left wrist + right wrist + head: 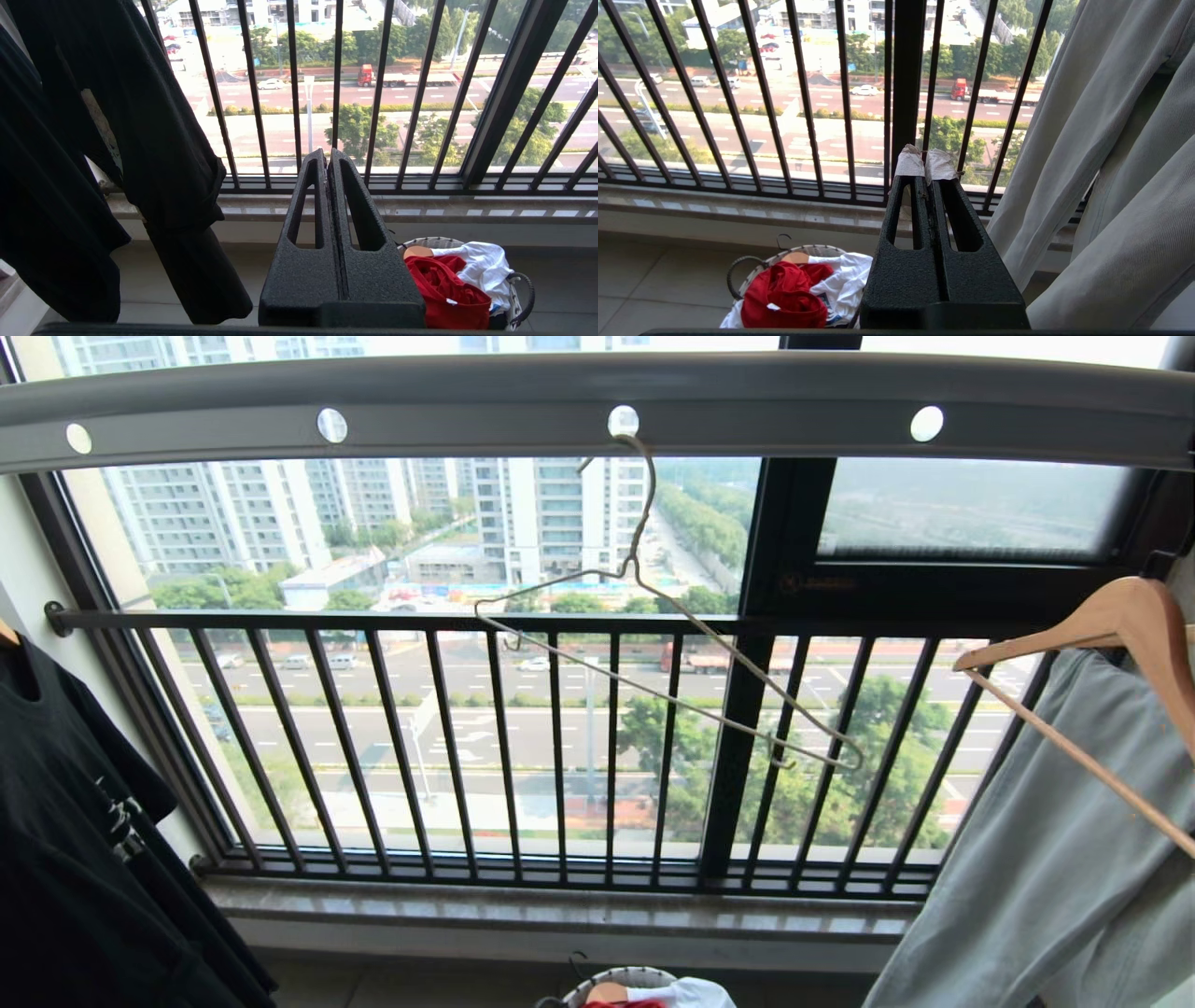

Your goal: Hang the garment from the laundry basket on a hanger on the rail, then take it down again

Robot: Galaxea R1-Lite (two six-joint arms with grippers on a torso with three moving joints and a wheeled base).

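Observation:
The red garment (pixel 444 289) (pixel 784 294) lies crumpled in the laundry basket (pixel 521 298) (pixel 738 275) on the floor below the window; only the basket's whitish rim (pixel 625 980) and some of the red and white cloth show in the head view. An empty cream-white wire hanger (pixel 653 695) hangs tilted by its long hook from a hole in the grey rail (pixel 597 406). My left gripper (pixel 327 156) is shut and empty, held level to the left of the basket. My right gripper (pixel 924 163), its tips wrapped in white tape, is also shut and empty, to the right of the basket. Neither arm appears in the head view.
A black T-shirt (pixel 75 840) (pixel 93 163) hangs at the left. A pale grey-green garment (pixel 1046 859) (pixel 1111 163) hangs on a wooden hanger (pixel 1111 635) at the right. White cloth (pixel 481 266) lies beside the red one. A black barred railing (pixel 560 747) and stone sill (pixel 560 910) stand ahead.

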